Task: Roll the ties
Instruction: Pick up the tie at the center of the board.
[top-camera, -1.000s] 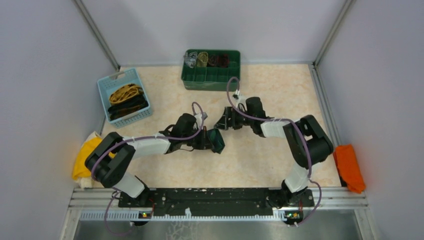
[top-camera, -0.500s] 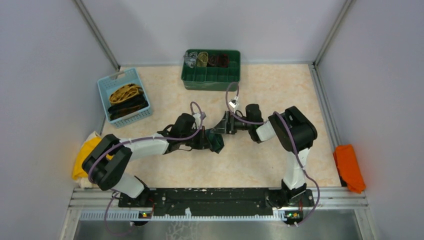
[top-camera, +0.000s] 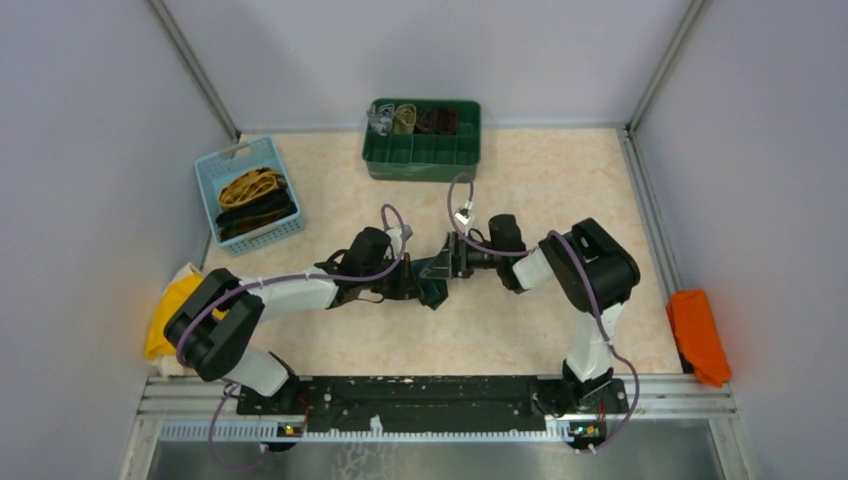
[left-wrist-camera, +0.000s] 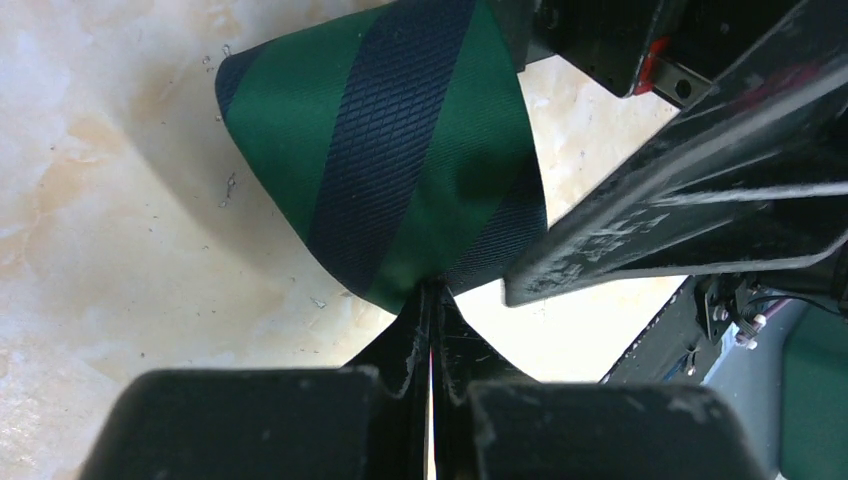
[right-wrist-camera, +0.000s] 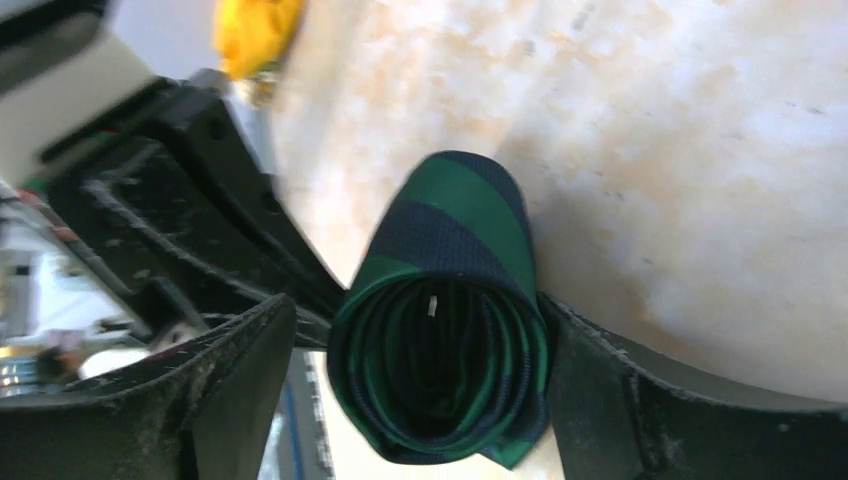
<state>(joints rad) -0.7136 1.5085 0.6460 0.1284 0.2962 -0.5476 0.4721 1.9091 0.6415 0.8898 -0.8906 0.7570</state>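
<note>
A dark green tie with navy stripes (top-camera: 433, 288) is rolled into a coil at the middle of the table. My left gripper (top-camera: 416, 284) is shut on the roll's edge; in the left wrist view its jaws (left-wrist-camera: 432, 296) pinch the fabric (left-wrist-camera: 380, 170). My right gripper (top-camera: 441, 268) is open, with its jaws on either side of the roll. In the right wrist view (right-wrist-camera: 420, 375) the coil's end (right-wrist-camera: 440, 350) faces the camera. One finger (right-wrist-camera: 620, 400) touches the coil and the other (right-wrist-camera: 230, 380) stands a little apart.
A green divided bin (top-camera: 422, 158) at the back holds rolled ties in its far compartments. A light blue basket (top-camera: 225, 163) at the left holds mustard-yellow and black ties. A yellow cloth (top-camera: 172, 310) lies at the left edge and an orange cloth (top-camera: 698, 335) at the right edge.
My right gripper has moved left and down to the roll, so its jaws now straddle it. My left gripper still holds the roll, which has shifted slightly.
</note>
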